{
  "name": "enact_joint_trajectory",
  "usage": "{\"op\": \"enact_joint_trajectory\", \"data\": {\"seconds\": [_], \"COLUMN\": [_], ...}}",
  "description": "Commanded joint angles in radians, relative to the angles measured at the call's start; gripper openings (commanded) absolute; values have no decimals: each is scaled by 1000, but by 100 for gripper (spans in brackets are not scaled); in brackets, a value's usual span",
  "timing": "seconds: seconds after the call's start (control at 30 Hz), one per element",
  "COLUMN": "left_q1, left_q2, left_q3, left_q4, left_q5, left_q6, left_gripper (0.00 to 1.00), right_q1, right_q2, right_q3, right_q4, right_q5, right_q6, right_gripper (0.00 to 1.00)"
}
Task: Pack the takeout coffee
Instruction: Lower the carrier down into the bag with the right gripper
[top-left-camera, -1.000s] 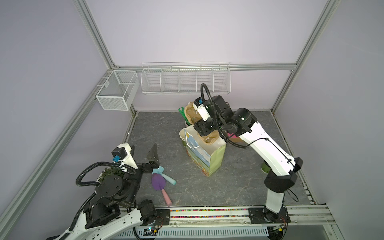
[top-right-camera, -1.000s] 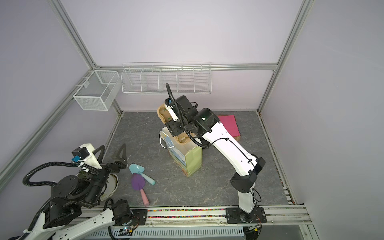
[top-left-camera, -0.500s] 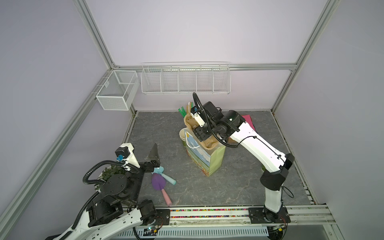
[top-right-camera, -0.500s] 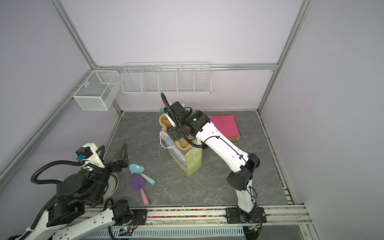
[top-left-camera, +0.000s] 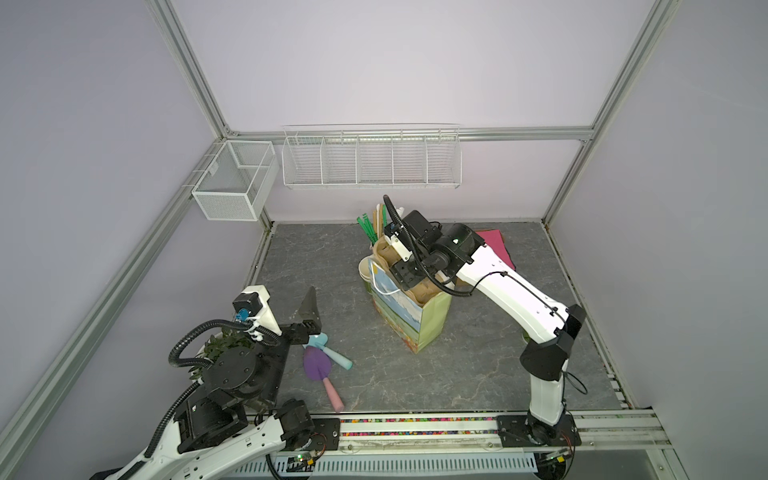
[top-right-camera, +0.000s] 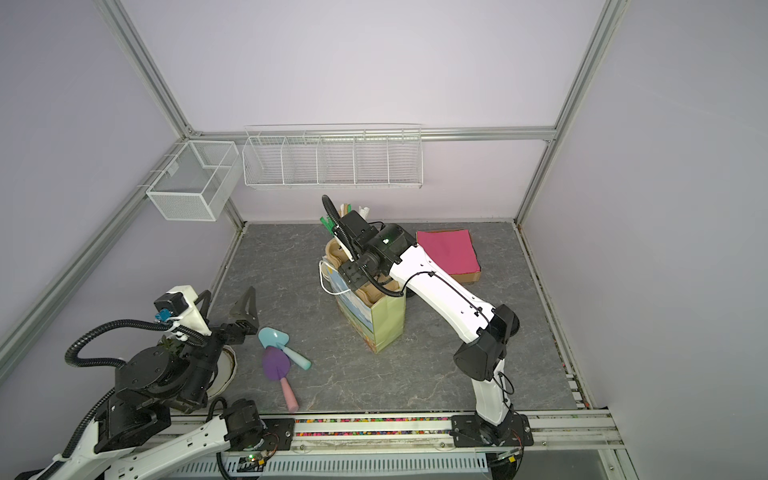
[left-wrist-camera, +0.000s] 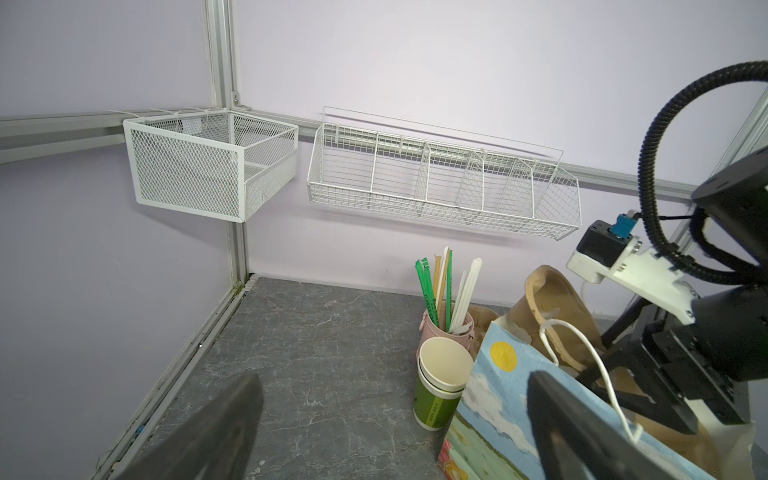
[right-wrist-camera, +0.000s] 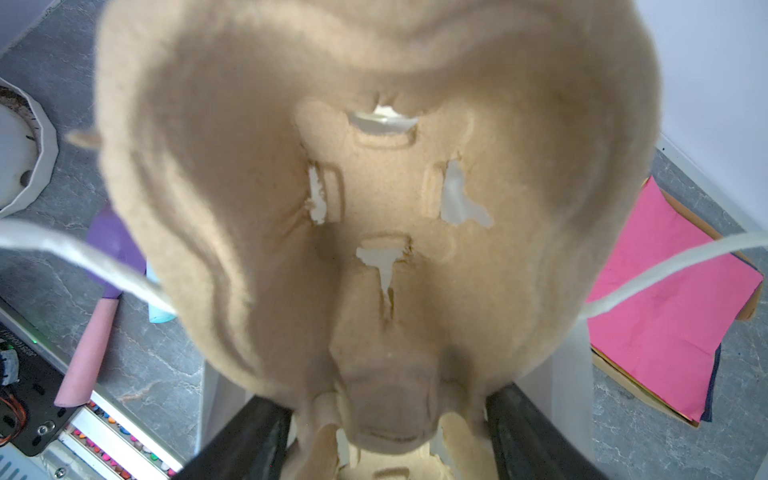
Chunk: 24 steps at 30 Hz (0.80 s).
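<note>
The left arm (top-left-camera: 232, 370) is sitting folded at the near left, the left gripper (top-right-camera: 227, 296) gaping wide (aimed far). The right arm (top-left-camera: 507, 291) is stretching from near right toward the far middle, wrist bending downward, the right gripper (right-wrist-camera: 386, 399) clamping a pulp carrier (right-wrist-camera: 374, 199).

— What's on my screens apart from the job?

— In both top views I see a white mesh basket (top-left-camera: 232, 183) at upper left. A divided wire rack (top-left-camera: 372, 160) hangs just beside it.

— And lower down?

— At lower left a teal scoop (top-right-camera: 272, 337) touches a purple scoop (top-right-camera: 276, 365), near a white plant pot (top-right-camera: 229, 368). A pink paper stack (top-right-camera: 446, 249) lies right of centre. In my left wrist view, lidless green cups (left-wrist-camera: 440, 386) stand stacked beside a pink cup of straws (left-wrist-camera: 446, 328).
</note>
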Motion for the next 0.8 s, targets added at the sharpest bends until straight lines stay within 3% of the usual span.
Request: {"op": "enact_joint_trajectory", "data": {"seconds": [0.0,0.77], "left_q1": [4,4], "left_q2": [6,16], "left_q3": [-4,-2], "left_q4": [8,7], "left_q5": [-12,-21], "left_q6": [20,36], "left_gripper": [99,99], "right_q1": [-4,5], "right_q2": [0,-20], "right_q3": [15,-87], "right_q4": [-56,-71], "right_q5": [14,-16], "right_q6": [28,32], "right_gripper": [73,73]}}
